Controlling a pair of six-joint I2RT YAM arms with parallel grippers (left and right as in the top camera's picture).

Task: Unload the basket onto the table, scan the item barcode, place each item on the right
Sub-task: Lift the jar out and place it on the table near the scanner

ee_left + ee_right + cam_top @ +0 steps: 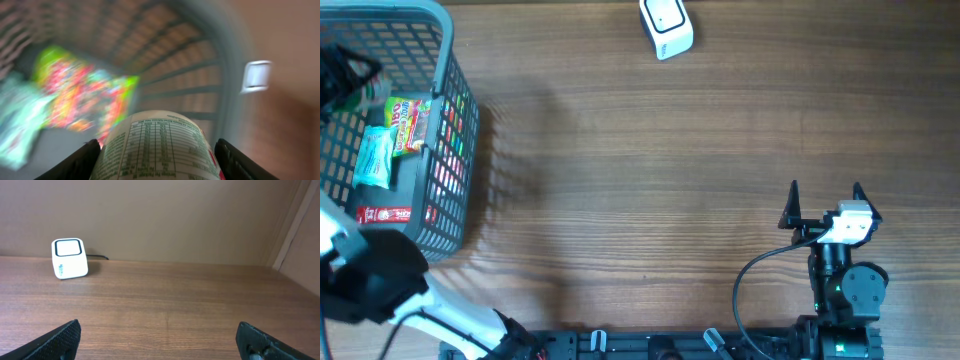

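Note:
The item (160, 135) is a round white container printed with a green nutrition table. My left gripper (156, 146) is shut on it, one black finger on each side. In the overhead view the left gripper (352, 84) is over the grey mesh basket (455, 60) at the far left. The left wrist view is blurred. No barcode shows on the item's visible face. The white scanner (666, 26) stands at the table's far edge and also shows as the scanner (69, 258) ahead of the right arm. My right gripper (825, 196) rests open near the front right, holding nothing.
Inside the basket lie a colourful candy bag (408, 122), a teal packet (376, 158) and a red-labelled pack (385, 213). The basket's mesh wall (190, 65) rises between the left gripper and the scanner (256, 75). Bare wooden table (650, 180) spans the middle.

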